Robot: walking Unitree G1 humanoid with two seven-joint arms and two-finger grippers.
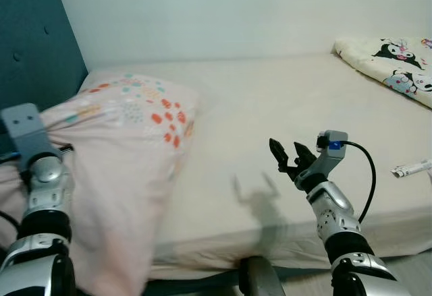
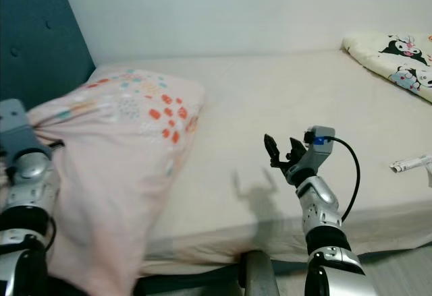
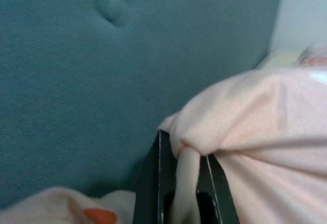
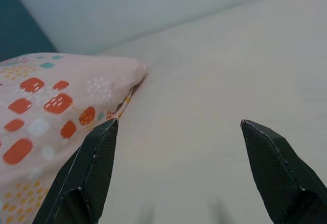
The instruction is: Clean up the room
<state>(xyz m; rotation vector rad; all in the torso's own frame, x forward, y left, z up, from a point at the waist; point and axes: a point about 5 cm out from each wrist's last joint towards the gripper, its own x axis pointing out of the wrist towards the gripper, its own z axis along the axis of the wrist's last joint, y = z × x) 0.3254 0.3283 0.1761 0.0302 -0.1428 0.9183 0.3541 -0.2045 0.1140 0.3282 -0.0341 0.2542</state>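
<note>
Pillow point(image 1: 128, 148): pale pink, printed with orange, teal and white dots; lay at the head end of the bed, one side draped over the bed's near edge.
Left claw point(image 3: 186, 183): pinched a fold of the pillow's pink fabric between its black fingers, close to the headboard.
Right claw point(image 1: 287, 153): fingers spread wide, held above the bare sheet to the right of the pillow, touching nothing.
Bed point(image 1: 283, 107): covered with a cream sheet, set against a white wall.
Headboard point(image 1: 34, 40): teal, button-tufted, just behind the pillow.
Blanket point(image 1: 391, 63): cream with cartoon figures, bunched at the bed's far right.
Small white item point(image 1: 412, 168): lay on the sheet near the right edge; kind could not be told.
</note>
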